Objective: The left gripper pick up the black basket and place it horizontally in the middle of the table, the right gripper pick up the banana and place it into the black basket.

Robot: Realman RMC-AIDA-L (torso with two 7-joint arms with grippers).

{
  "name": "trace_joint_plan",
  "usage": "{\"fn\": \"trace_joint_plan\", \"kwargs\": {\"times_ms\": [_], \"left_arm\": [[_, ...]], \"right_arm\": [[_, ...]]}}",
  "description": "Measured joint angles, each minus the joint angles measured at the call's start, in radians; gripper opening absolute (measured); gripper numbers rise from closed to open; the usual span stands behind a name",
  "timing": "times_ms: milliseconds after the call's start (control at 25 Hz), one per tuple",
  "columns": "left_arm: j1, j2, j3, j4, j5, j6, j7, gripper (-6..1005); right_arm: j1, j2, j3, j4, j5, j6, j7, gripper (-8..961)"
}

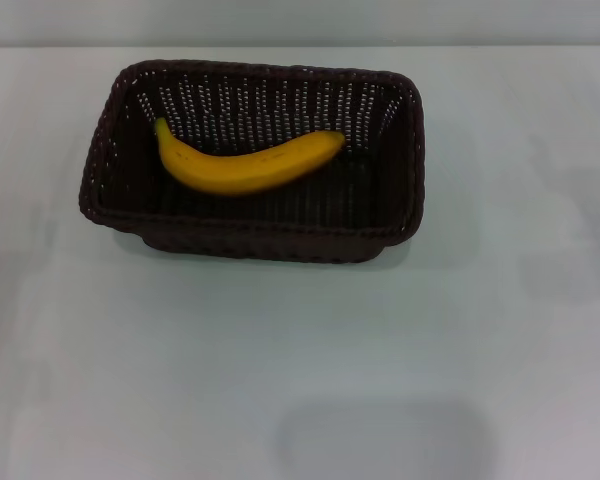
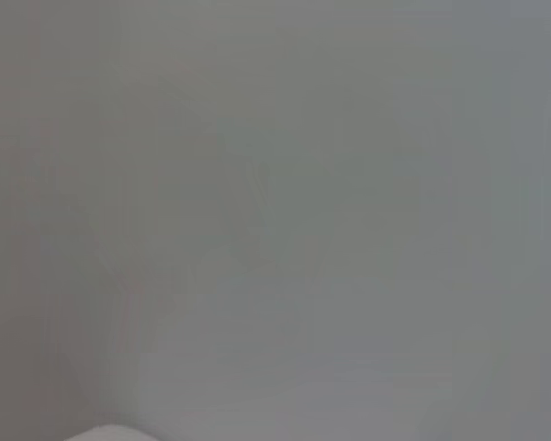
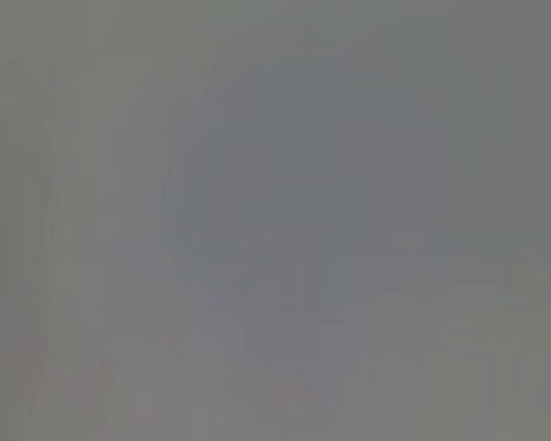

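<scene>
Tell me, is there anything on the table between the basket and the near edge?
No. In the head view that stretch of table in front of the black basket is bare. The banana lies inside the basket. Neither claw shows.

Along the top edge of the head view we see a pale grey wall (image 1: pixel 300 20), a narrow band running the full width, meeting the table (image 1: pixel 540 330) in a straight line. In the lower middle of that frame we make out a soft, rounded grey shadow (image 1: pixel 385 440). Both wrist views give us only a plain grey blur. At the bottom left of the left wrist view sits a small pale patch (image 2: pixel 106 434); we cannot tell what it is.
</scene>
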Motion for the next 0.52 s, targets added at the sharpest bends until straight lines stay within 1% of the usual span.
{"fn": "trace_joint_plan", "kwargs": {"times_ms": [280,520], "left_arm": [[0.017,-0.003,0.000,-0.033,0.000,-0.040,0.020,795],[0.032,-0.006,-0.007,-0.092,-0.006,-0.124,0.135,799]], "right_arm": [[-0.021,-0.002,-0.005,-0.004,-0.006,0.007,0.006,854],[-0.038,-0.001,0.003,-0.016,0.004,0.054,0.012,854]]}}
